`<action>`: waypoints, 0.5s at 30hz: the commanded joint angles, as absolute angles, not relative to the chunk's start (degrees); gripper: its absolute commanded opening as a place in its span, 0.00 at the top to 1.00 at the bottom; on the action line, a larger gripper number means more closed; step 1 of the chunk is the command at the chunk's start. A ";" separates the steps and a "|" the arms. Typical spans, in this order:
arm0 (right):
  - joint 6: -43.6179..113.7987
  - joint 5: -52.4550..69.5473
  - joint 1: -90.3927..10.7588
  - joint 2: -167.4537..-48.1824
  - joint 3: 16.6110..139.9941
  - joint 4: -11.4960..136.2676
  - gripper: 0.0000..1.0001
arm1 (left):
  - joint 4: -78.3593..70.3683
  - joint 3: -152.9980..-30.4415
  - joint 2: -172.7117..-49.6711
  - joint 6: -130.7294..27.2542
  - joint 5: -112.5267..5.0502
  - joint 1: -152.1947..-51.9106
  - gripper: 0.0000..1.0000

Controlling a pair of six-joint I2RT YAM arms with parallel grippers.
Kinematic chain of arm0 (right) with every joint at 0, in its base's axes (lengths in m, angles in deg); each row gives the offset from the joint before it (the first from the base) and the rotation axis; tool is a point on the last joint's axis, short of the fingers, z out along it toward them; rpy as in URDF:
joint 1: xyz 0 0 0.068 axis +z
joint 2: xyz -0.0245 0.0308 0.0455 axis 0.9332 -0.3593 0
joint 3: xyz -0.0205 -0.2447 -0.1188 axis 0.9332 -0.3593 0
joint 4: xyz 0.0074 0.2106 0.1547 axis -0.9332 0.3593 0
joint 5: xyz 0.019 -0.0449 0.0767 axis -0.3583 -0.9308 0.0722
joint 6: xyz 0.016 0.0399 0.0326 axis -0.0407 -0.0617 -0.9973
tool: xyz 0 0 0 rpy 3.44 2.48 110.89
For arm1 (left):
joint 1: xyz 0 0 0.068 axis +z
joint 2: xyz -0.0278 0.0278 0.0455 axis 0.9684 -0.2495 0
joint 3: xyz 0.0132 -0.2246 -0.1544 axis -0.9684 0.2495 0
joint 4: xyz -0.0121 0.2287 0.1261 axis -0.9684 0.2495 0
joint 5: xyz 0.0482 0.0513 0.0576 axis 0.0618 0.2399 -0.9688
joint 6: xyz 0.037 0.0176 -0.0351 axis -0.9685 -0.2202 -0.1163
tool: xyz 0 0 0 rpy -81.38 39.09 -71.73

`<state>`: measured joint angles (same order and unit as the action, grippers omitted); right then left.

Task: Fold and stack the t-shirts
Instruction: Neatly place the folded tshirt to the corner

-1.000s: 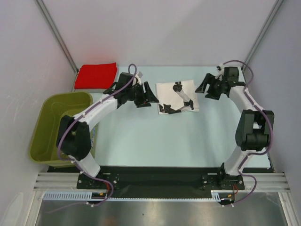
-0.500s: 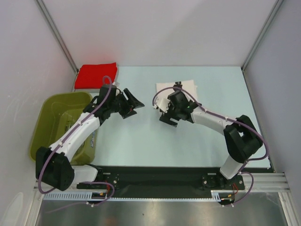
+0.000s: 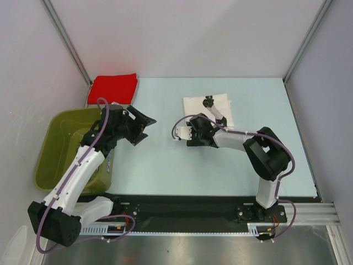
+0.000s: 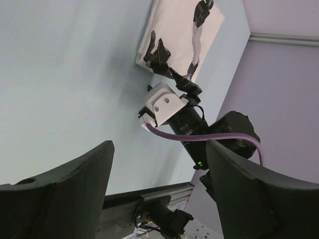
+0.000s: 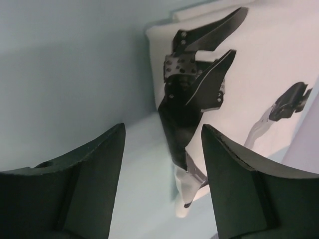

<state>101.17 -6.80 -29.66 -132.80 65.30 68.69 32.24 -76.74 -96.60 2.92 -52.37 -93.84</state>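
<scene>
The olive-green basket (image 3: pixel 55 160) stands at the left edge of the table (image 3: pixel 165 163), partly under the left arm. The red t-shirt (image 3: pixel 113 88) lies at upper left. The white t-shirt (image 3: pixel 196 106) lies at upper centre, its near edge covered by the right arm. The left pincer (image 3: pixel 146 130) is wide apart and empty. The right pincer (image 5: pixel 162 128) is apart at the white t-shirt's corner; contact cannot be determined.

Pale blue-green bench (image 3: pixel 165 160). A folded white t-shirt (image 3: pixel 194 107) with black prints lies on it just ahead of the right end effector (image 3: pixel 192 125). A folded red t-shirt (image 3: pixel 113 88) lies on the bench corner beyond the left end effector (image 3: pixel 148 128), well apart from the white one.
</scene>
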 commanded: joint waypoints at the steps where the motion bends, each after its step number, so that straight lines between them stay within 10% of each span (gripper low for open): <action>1: 103.60 -6.21 -29.13 -133.52 64.72 62.77 0.32 | 33.97 -76.59 -94.76 6.55 -52.95 -92.69 0.19; 15: 101.76 -9.21 -29.48 -143.90 71.13 56.68 0.68 | 33.00 -79.84 -103.28 8.67 -50.75 -90.32 0.00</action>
<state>103.09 -11.00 -29.07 -141.96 69.23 54.74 33.86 -76.78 -101.28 7.42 -51.74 -90.95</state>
